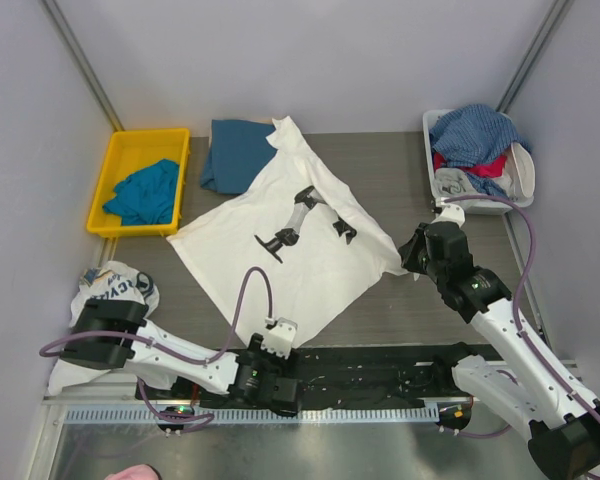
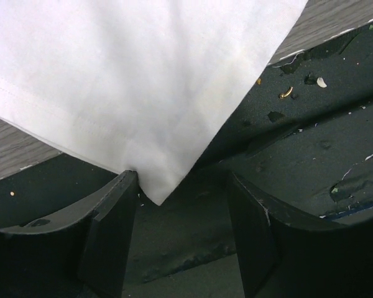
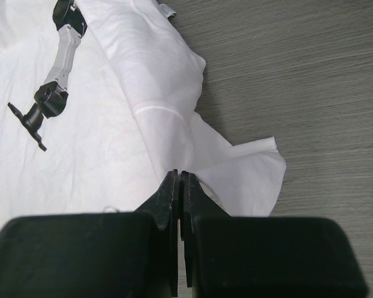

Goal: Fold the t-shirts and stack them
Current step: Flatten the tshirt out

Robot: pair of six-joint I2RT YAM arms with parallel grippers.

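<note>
On the dark tabletop (image 1: 400,180) the white t-shirt (image 1: 290,250) lay spread at a slant, graphic side up, one side overlapping the folded dark blue t-shirt (image 1: 238,152) at the far side. Down at the near edge, the left gripper (image 2: 181,233) stood with its jaws apart, the hem corner of the white shirt lying just between them but not yet pinched. Off to the right, the right gripper (image 3: 180,186) had its jaws closed tight at the sleeve; whether cloth was truly caught between them I could not tell. I reckoned the corner might slide out as the left jaws closed, being so shallow in the gap. If only one side held, any lift would drag the shirt askew and bunch it.
</note>
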